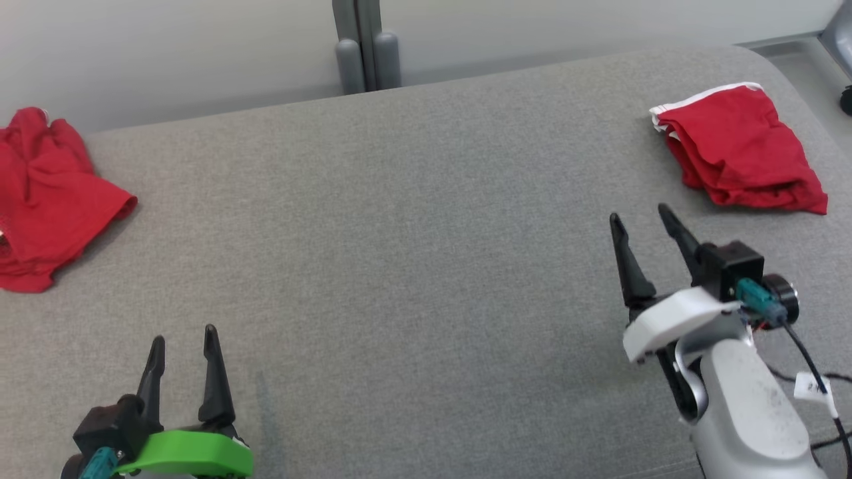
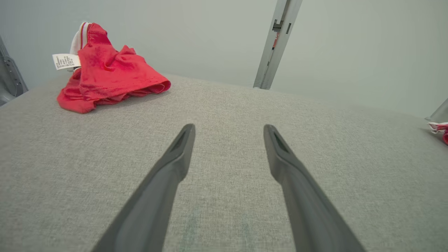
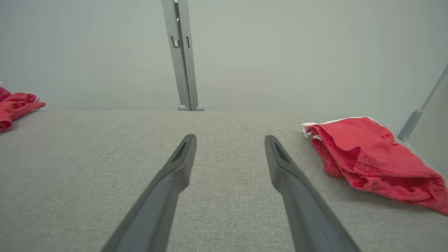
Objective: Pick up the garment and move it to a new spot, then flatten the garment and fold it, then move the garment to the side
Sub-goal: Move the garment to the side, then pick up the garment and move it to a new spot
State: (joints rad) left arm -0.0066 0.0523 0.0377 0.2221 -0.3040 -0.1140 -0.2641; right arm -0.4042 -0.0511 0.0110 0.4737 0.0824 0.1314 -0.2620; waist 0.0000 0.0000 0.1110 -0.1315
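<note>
1. Both tools hang over the grey table [image 1: 413, 253]. The left gripper [image 1: 184, 334] sits at the lower left of the head view, jaws spread wide with nothing between them. The right gripper [image 1: 639, 213], right of centre, is just as agape and just as empty.
2. The crumpled garment [image 1: 46, 193] lies bunched at the far left edge of the head view, well apart from the left gripper. In the left wrist view it is a red heap at the upper left [image 2: 108, 73], white waistband [image 2: 78, 36] standing up and a label [image 2: 65, 61] poking out.
3. A folded garment [image 1: 739, 146] rests at the upper right, near the right gripper's tips but not touching. It looks finished, so the heap on the left is likely the one to fetch.
4. Expect a light, limp thing: thin soft knit that sags, drapes and bunches, with nothing breakable in it.
5. Best hold, I'd say, is the raised waistband, a firmer edge that gives the long fingers a ridge to pinch.
</note>
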